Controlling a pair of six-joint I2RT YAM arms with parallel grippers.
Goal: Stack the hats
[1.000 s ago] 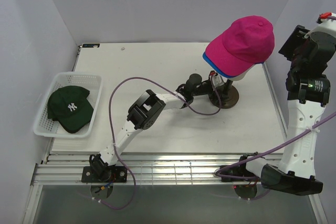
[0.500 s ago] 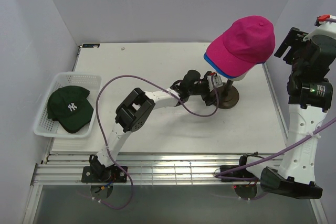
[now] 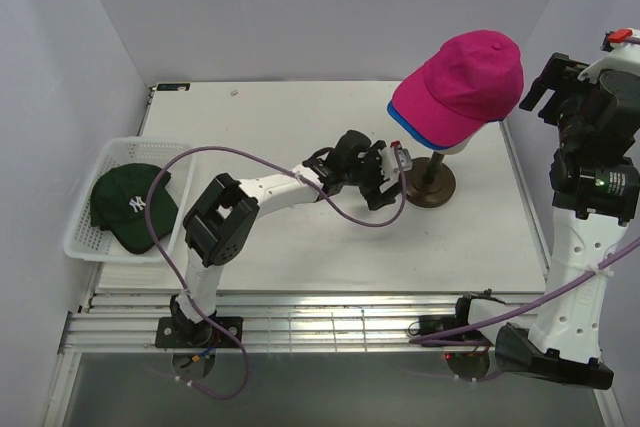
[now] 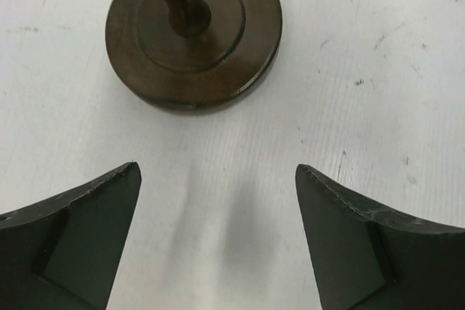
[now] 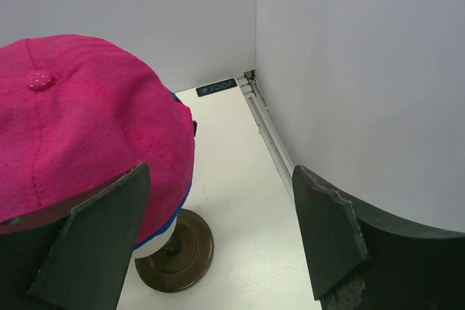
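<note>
A magenta pink cap (image 3: pixel 462 82) sits on top of a royal blue cap (image 3: pixel 413 136), of which only a rim shows; both are on the mannequin head. In the right wrist view the pink cap (image 5: pixel 80 121) fills the left side, with the blue rim (image 5: pixel 176 213) under it. A dark green cap with a white NY logo (image 3: pixel 130 207) lies in the basket. My left gripper (image 3: pixel 389 178) is low over the table just left of the stand's base, open and empty (image 4: pixel 218 173). My right gripper (image 3: pixel 537 92) hangs to the right of the pink cap, open, holding nothing (image 5: pixel 220 172).
The dark round base (image 3: pixel 431 183) of the stand is at the table's right rear, also seen as the base (image 4: pixel 194 34) and the base (image 5: pixel 174 252). The white mesh basket (image 3: pixel 80 237) stands at the left edge. Grey walls close in, with the right wall (image 5: pixel 363 70) near my right gripper.
My left arm has drawn its gripper back leftward from the stand's base. My right gripper has opened wider and now stands apart from the pink cap.
</note>
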